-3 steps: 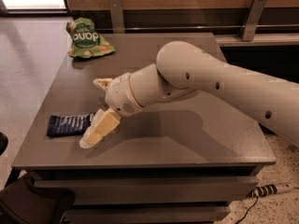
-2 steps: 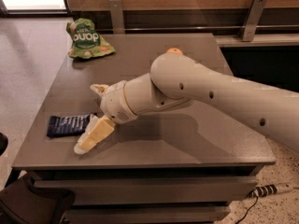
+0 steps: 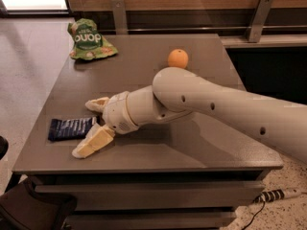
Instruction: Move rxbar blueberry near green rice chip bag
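Observation:
The rxbar blueberry (image 3: pixel 69 128), a flat dark navy wrapper with white lettering, lies near the table's front left edge. My gripper (image 3: pixel 83 128) is open at the bar's right end. One cream finger (image 3: pixel 97 103) is behind the bar and the other finger (image 3: pixel 92 142) is in front of it, so the bar's end lies between them. The green rice chip bag (image 3: pixel 88 40) lies at the table's far left corner, well away from the bar and the gripper.
An orange (image 3: pixel 178 58) sits at the back middle of the grey table (image 3: pixel 158 150). My arm (image 3: pixel 225 107) reaches in from the right across the table. A dark object (image 3: pixel 29 207) is on the floor at the lower left. A power strip (image 3: pixel 278 194) lies at the lower right.
The arm has swung lower and further left, uncovering the orange. The open fingers have come closer around the bar's right end. The bar and the bag have not moved.

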Motion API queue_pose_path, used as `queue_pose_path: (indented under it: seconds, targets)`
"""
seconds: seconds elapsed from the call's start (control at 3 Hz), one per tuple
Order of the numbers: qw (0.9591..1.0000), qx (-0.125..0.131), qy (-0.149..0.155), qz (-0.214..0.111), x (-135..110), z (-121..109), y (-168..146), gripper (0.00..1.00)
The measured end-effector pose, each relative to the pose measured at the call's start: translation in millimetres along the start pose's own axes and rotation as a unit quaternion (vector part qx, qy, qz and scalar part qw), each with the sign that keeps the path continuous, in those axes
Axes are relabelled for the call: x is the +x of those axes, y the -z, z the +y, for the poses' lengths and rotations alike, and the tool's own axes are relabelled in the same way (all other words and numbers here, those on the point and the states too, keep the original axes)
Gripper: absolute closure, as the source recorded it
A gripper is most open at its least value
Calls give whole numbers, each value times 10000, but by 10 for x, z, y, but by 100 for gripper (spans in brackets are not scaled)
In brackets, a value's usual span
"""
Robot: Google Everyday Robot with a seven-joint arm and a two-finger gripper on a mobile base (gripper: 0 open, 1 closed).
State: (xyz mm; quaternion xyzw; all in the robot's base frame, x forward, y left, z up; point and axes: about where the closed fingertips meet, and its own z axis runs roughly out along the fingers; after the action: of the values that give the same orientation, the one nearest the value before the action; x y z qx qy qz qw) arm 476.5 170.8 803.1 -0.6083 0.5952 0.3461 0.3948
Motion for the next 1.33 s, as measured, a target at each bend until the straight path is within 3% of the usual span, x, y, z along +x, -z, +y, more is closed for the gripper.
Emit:
queue_pose_path:
  seconds: [0.33, 0.67, 1.0, 1.33]
  targets:
    - [10000, -2, 1, 0, -59, -5, 41, 70]
    - [10000, -2, 1, 0, -65, -5, 44, 92]
    - [10000, -2, 1, 0, -66, -5, 44, 100]
    - [10000, -3, 2, 0, -72, -5, 46, 100]
